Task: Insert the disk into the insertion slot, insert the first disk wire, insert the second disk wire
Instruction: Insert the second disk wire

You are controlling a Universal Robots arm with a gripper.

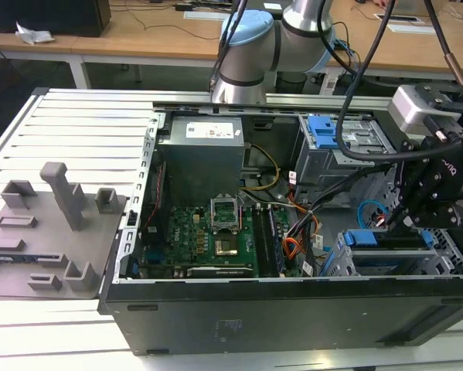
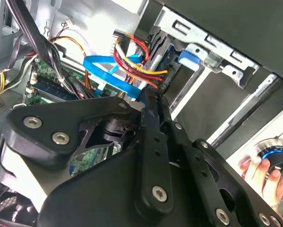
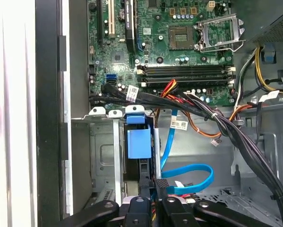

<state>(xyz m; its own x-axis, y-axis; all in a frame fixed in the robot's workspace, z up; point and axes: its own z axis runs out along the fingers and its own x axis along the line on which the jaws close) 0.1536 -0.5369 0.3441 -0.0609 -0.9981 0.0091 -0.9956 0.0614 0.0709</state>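
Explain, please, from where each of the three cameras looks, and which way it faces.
Exterior view: off the arm, above the open computer case, looking down; the arm and tool work at the exterior view's right.
First wrist view: rides on the arm, facing along the tool toward the disk in the insertion slot.
Second wrist view: behind the tool, facing the second disk wire; a person's hand shows.
Both wrist views share that wire.

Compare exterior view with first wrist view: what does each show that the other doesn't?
Exterior: grey fixture tray beside the case, power supply, the arm's blue joint. First wrist: small blue board socket. Both: blue cable looped, blue disk caddy in its cage, CPU socket.
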